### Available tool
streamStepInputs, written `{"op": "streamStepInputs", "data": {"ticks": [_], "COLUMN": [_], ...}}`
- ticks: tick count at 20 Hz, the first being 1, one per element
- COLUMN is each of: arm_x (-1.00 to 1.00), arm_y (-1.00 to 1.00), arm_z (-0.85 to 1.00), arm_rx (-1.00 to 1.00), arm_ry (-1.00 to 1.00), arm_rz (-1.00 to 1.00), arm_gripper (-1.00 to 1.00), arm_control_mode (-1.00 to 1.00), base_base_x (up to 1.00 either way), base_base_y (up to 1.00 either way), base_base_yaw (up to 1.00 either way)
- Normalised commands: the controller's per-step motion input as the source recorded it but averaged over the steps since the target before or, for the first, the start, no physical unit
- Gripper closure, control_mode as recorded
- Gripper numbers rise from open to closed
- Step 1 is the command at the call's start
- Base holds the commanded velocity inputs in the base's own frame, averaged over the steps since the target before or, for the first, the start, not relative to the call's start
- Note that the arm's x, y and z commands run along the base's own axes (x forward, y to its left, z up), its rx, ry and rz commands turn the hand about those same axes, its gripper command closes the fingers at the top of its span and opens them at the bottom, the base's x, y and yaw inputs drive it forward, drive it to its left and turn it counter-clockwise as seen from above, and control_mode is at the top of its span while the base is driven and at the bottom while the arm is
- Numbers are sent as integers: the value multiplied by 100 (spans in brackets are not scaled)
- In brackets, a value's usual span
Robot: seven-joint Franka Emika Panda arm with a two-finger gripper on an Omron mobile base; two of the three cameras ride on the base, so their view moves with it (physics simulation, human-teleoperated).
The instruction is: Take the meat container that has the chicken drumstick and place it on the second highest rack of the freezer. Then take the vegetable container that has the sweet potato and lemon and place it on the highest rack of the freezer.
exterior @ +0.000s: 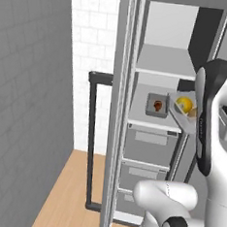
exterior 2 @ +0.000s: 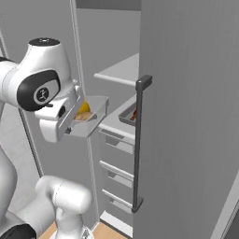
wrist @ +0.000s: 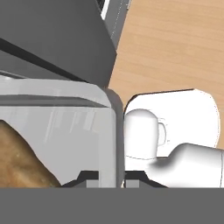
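Note:
My gripper [exterior 2: 73,123] is shut on the near rim of the clear vegetable container [exterior 2: 91,117], held tilted in front of the open freezer [exterior: 157,138]. In it lie the yellow lemon [exterior: 184,103] and the tan sweet potato [exterior: 193,112]. In the hand view the container's wall [wrist: 109,131] stands between my fingertips [wrist: 89,176], with the sweet potato [wrist: 17,157] behind it. The meat container [exterior: 157,105] with the reddish chicken drumstick [exterior: 158,105] rests on the second highest rack [exterior: 140,110]. Above it is the highest rack [exterior: 164,61], bare. My arm hides the gripper in the left base view.
The freezer door [exterior 2: 186,116] stands open with its dark bar handle [exterior 2: 137,144] away from the held container. Drawers [exterior: 149,148] fill the freezer below the racks. A grey wall [exterior: 28,103] stands to the left, above the wooden floor [exterior: 69,194].

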Motion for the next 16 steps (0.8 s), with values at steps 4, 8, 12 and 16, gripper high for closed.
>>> {"op": "streamStepInputs", "data": {"ticks": [4, 8, 12, 16], "arm_x": [0, 6, 21, 38], "arm_y": [0, -3, -1, 0], "arm_z": [38, 44, 40, 30], "arm_rx": [0, 0, 0, 0], "arm_ry": [-24, -30, -24, -20], "arm_rz": [-2, -6, -16, -25], "arm_gripper": [100, 100, 100, 100], "arm_control_mode": [-100, -100, -100, -100], "base_base_x": [0, 0, 0, 0], "base_base_y": [0, 0, 0, 0], "base_base_yaw": [0, 0, 0, 0]}}
